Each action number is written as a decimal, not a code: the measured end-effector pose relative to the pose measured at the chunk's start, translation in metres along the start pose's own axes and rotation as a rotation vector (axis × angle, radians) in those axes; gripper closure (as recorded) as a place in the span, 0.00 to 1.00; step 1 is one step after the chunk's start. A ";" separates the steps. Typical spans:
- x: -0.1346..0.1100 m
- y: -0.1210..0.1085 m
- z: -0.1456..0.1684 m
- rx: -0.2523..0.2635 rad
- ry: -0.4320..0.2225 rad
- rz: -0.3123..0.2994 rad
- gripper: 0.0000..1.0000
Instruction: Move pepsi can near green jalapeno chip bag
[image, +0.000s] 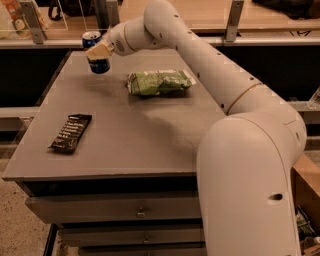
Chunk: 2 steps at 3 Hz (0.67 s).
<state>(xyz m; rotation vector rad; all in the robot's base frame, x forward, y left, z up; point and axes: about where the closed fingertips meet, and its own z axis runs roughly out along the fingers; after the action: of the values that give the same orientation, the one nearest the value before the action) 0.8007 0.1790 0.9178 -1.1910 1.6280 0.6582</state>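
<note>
The pepsi can (96, 56), blue with a silver top, is held upright a little above the far left part of the grey table (130, 135). My gripper (98, 50) is shut on the can, one tan finger across its front. The green jalapeno chip bag (159, 82), light green and crinkled, lies on the table to the right of the can, a short gap away. My white arm reaches in from the right, over the bag.
A flat black snack-bar wrapper (70, 132) lies near the table's left front. A railing with posts (235, 20) runs behind the table. Drawers (140, 210) sit under the tabletop. A box with items (306, 220) is at the lower right.
</note>
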 end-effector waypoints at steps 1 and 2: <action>0.005 -0.007 -0.012 0.019 0.008 0.008 0.65; 0.012 -0.011 -0.021 0.034 0.011 0.017 0.63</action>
<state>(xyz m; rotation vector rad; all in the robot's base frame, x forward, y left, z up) 0.8019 0.1525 0.9158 -1.1596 1.6542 0.6335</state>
